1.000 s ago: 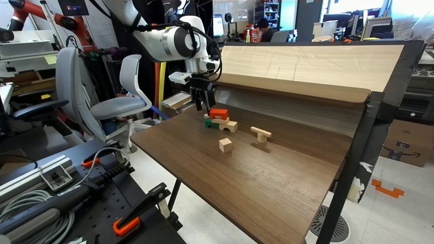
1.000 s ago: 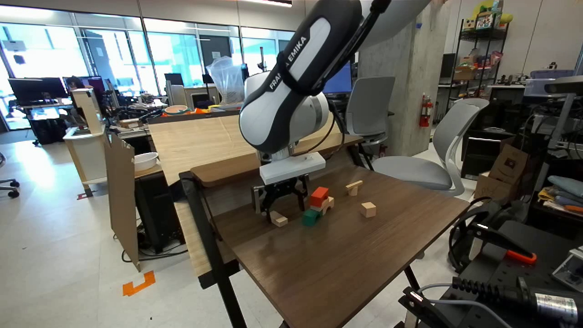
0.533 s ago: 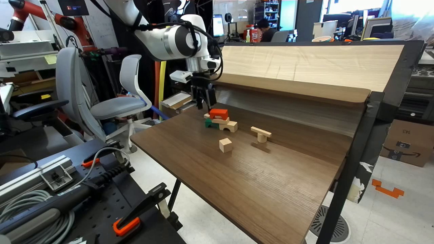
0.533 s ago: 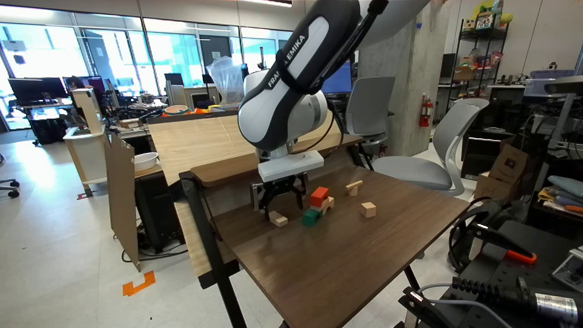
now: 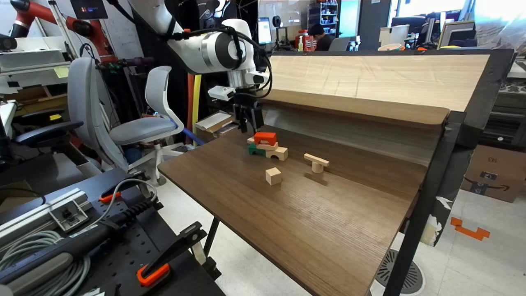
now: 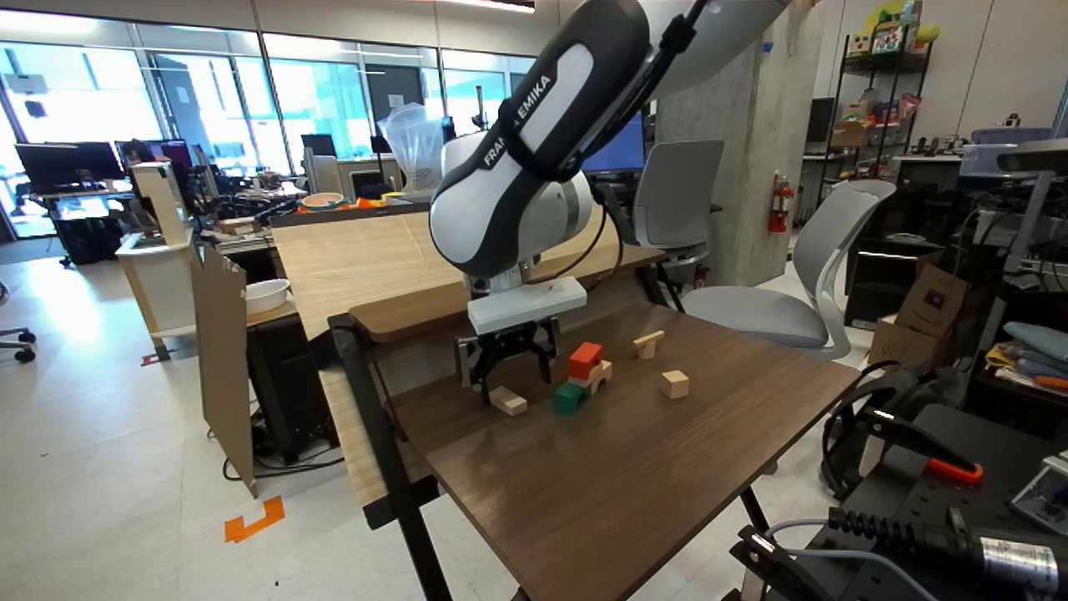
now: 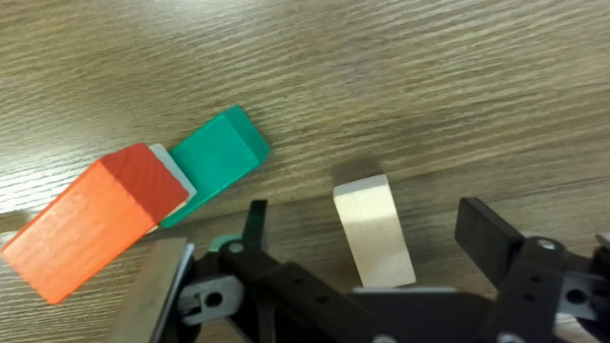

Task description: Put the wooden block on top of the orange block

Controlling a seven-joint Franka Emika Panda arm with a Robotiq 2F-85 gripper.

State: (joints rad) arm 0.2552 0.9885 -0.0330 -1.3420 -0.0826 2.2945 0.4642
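The orange block [image 5: 265, 138] lies on top of a small stack of blocks in both exterior views [image 6: 585, 361]. In the wrist view it is at the left [image 7: 95, 221]. A plain wooden block [image 7: 374, 233] lies flat on the table, apart from the stack. It also shows in an exterior view [image 6: 509, 401], and is mostly hidden behind the stack in an exterior view [image 5: 250, 140]. My gripper [image 7: 364, 207] is open and empty, pointing down over this block, one finger on each side of it and apart from it. The gripper also shows in both exterior views [image 5: 252, 129] [image 6: 516, 390].
Under the orange block are a green block [image 7: 217, 155], a thin wooden piece [image 5: 268, 146] and a wooden arch [image 5: 277, 153], close to one gripper finger. A wooden cube [image 5: 273, 176] and a plank on a cylinder [image 5: 316, 159] stand on the table. A shelf [image 5: 353, 105] overhangs the back.
My open gripper has barely moved and is still over the wooden block. The blocks have not visibly moved.
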